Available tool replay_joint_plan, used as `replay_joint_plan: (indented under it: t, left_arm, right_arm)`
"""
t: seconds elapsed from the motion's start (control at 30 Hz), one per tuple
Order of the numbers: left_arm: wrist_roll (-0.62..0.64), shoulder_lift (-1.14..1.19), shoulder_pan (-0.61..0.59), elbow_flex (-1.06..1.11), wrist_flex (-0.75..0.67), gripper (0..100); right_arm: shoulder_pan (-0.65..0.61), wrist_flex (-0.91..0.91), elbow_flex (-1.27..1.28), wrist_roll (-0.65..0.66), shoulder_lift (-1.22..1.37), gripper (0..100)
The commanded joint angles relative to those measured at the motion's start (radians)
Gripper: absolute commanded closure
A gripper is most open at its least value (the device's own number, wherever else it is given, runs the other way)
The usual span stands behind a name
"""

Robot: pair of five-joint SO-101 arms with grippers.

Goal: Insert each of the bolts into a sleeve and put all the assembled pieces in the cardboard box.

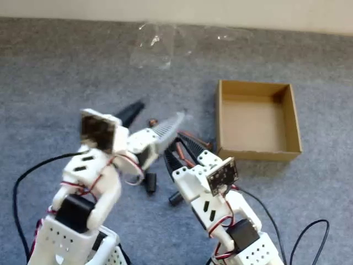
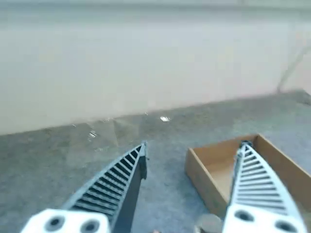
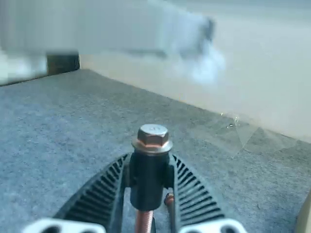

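Observation:
My right gripper (image 3: 149, 160) is shut on a black sleeve (image 3: 148, 178) with a copper bolt (image 3: 153, 137) standing through it, hex head on top. In the high view that gripper (image 1: 180, 147) sits mid-table, just left of the cardboard box (image 1: 287, 118), whose floor looks bare. My left gripper (image 1: 159, 111) hangs open just above and left of it, nothing between its fingers (image 2: 116, 187). The box (image 2: 204, 177) lies beyond the left gripper (image 2: 194, 144). Two loose black sleeves (image 1: 150, 182) lie on the carpet between the arms. Loose bolts (image 1: 194, 136) lie by the box.
A clear plastic bag (image 1: 155, 40) lies at the far edge of the grey carpet. Cables (image 1: 30, 171) trail from both arm bases at the near edge. The left arm's blurred finger (image 3: 121, 26) crosses above my right gripper.

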Motion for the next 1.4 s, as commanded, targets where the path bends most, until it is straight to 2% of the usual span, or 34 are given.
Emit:
replay_joint_plan:
  t: [0.0, 0.13, 0.27, 0.43, 0.53, 0.7, 0.87, 0.97, 1.1, 1.2, 1.37]
  left_arm:
    - [0.006, -0.090, -0.154, -0.058, 0.066, 73]
    - [0.006, -0.193, -0.294, 0.025, 0.178, 73]
    - [0.006, -0.323, -0.338, 0.202, 0.212, 74]
    - [0.006, -0.498, -0.361, 0.348, 0.216, 91]
    - [0.006, -0.464, -0.400, 0.349, 0.216, 100]
    - [0.006, -0.441, -0.406, 0.351, 0.236, 99]
    - [0.006, -0.441, -0.406, 0.352, 0.316, 99]
    - [0.006, -0.446, -0.406, 0.366, 0.356, 99]
    - [-0.014, -0.449, -0.406, 0.417, 0.354, 99]
    - [-0.060, -0.449, -0.406, 0.430, 0.359, 99]
    - [-0.063, -0.449, -0.407, 0.472, 0.361, 99]
  right_arm:
    - [-0.002, 0.022, 0.104, 0.000, -0.016, 99.4]
    - [-0.004, 0.058, 0.101, 0.000, -0.016, 99.4]
    - [-0.004, 0.059, 0.099, 0.000, -0.016, 99.4]
    - [0.038, 0.147, 0.090, 0.000, -0.016, 99.4]
    - [0.105, 0.228, -0.008, 0.000, -0.015, 99.4]
    - [0.179, 0.406, -0.200, 0.002, -0.005, 99.4]
    - [0.246, 0.499, -0.357, 0.087, -0.004, 99.4]
    - [0.308, 0.538, -0.435, 0.097, 0.012, 99.4]
    - [0.386, 0.552, -0.556, 0.098, 0.148, 99.4]
    - [0.438, 0.552, -0.668, 0.098, 0.323, 99.4]
    - [0.536, 0.547, -0.860, 0.098, 0.654, 99.4]
